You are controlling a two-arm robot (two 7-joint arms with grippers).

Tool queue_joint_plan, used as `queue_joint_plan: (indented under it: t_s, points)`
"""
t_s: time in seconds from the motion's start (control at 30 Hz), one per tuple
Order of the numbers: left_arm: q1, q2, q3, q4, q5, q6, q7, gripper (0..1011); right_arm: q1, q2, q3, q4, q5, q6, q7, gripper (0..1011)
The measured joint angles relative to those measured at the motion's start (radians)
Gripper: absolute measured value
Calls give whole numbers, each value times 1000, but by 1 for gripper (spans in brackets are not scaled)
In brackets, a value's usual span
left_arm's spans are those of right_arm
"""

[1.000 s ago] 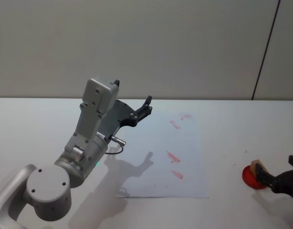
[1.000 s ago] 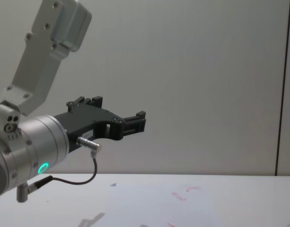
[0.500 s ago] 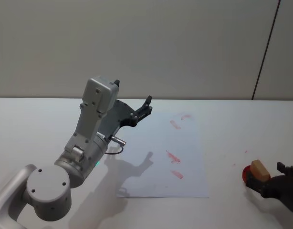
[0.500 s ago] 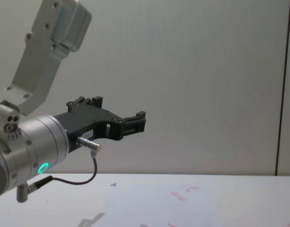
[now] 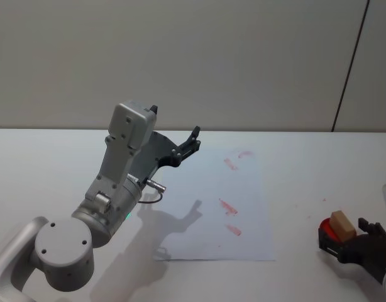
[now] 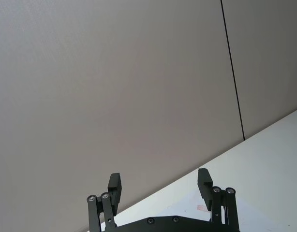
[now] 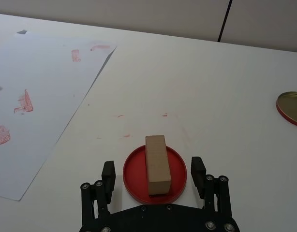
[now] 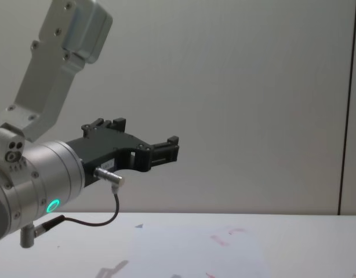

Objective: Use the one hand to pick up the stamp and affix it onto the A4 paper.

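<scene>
The stamp (image 7: 157,163), a light-brown wooden block, lies on a round red ink pad (image 7: 134,180) at the table's right, right of the A4 paper (image 7: 37,96). In the head view the stamp (image 5: 342,224) sits on the pad (image 5: 328,234), with my right gripper (image 5: 351,245) just behind it at the near-right. In the right wrist view this gripper (image 7: 153,165) is open, its fingers (image 7: 108,173) flanking the pad without touching the block. The paper (image 5: 212,207) carries faint red prints. My left gripper (image 5: 193,139) hangs raised and open over the paper's far-left corner.
A gold round lid (image 7: 291,108) lies on the table to the far right. The left arm's wrist (image 8: 44,179) and its cable hang above the table's left side. Bare white tabletop (image 5: 306,170) stretches between the paper and the pad.
My right gripper came down at the pad and is starting to close around the stamp. The stamp stays on the red pad. The left arm has not moved.
</scene>
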Motion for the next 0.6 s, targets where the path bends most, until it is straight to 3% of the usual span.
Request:
queue_joint_plan:
  t_s: [0.3, 0.6]
  points:
    - [0, 0, 0, 0, 0, 0, 0, 1003, 5, -7, -3, 8, -6, 5, 0, 755]
    - [0, 0, 0, 0, 0, 0, 0, 1003, 8, -10, -4, 12, -8, 7, 0, 449]
